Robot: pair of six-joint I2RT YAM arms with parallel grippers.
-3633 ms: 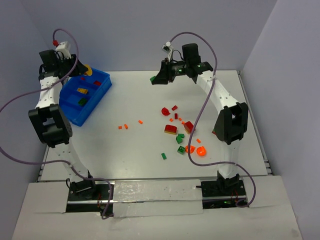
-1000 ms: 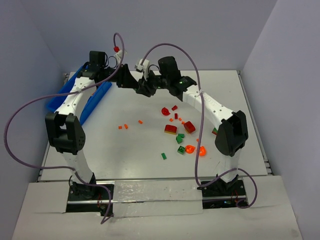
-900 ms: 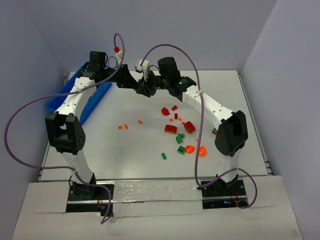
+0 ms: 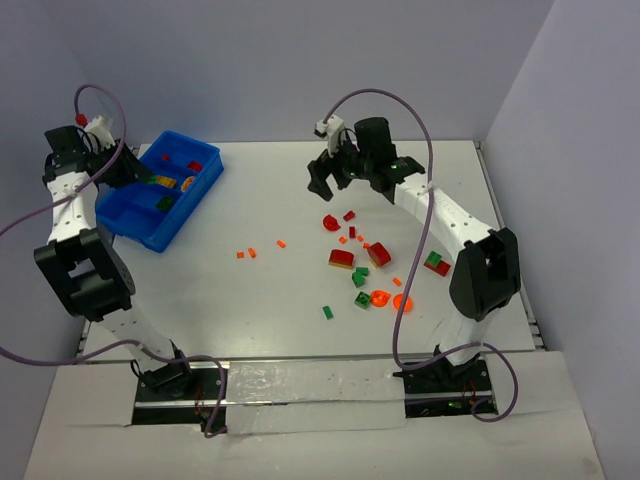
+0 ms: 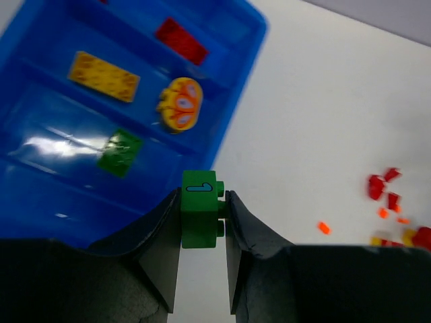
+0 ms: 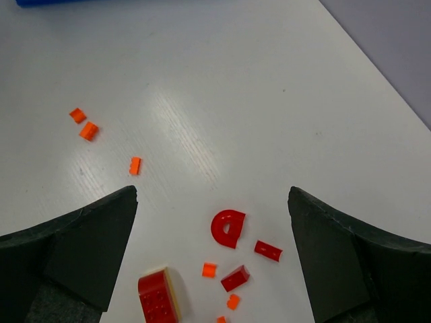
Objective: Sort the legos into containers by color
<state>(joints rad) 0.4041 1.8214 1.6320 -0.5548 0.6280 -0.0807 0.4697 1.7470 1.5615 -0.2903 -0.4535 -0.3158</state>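
Observation:
My left gripper is shut on a green brick with a blue mark on top, hanging over the blue bin. From the top view this gripper sits at the bin's left side. The compartments hold a yellow plate, a red brick, an orange round piece and a green plate. My right gripper stands wide open and empty above a red arch piece. Loose legos lie scattered right of centre.
A red-and-yellow brick, green bricks and translucent orange pieces lie mid-table. Tiny orange bits sit further left. A red-green piece lies by the right arm. Walls close the back and both sides.
The two grippers were together at the back centre. The left has swung left to the bin with the green brick; the right has opened wide and drawn back right.

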